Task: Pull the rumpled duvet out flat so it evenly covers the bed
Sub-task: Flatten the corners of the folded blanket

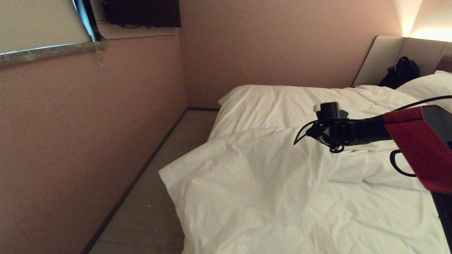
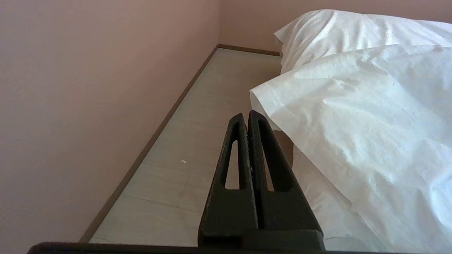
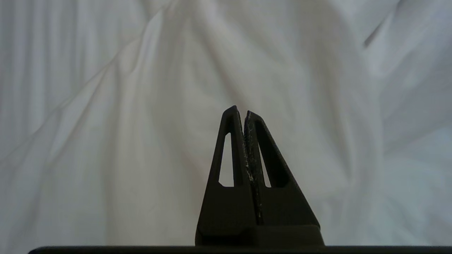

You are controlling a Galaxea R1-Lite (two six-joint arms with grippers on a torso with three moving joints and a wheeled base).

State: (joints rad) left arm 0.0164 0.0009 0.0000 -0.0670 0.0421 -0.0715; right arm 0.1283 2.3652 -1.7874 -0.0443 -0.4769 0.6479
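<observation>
The right hand (image 3: 244,113) has its two fingers pressed together with nothing between them, and it hangs over creased white cloth in the middle of the bed (image 1: 233,106), its arm reaching in from the right of the head view. The left hand (image 2: 246,116) is likewise closed on nothing, held high beside the bed's left edge, over the strip of floor (image 2: 197,141) between bed and wall (image 1: 88,141).

The step in hand looks like an approach for a first grip on the duvet (image 1: 268,183). To do it well, the right hand would have to part its fingers before it meets the cloth, then take a full fold of the thick cover rather than a pinch of the top layer (a thin pinch would probably slip once the weight comes on). A hold near an edge or a corner would likely serve better than one mid-panel, and the pull should run low and steady along the bed so the bulk slides and does not bunch.

The duvet lies rumpled across the near and middle part of the bed, its left edge hanging out over the bed's foot, one corner jutting towards the floor. A folded ridge crosses it from left to right under the right hand. Its long axis seems to run from the left end towards the headboard at the right, though slewed, with the near-left corner swung outward. A pillow (image 1: 427,86) lies at the far right.
</observation>
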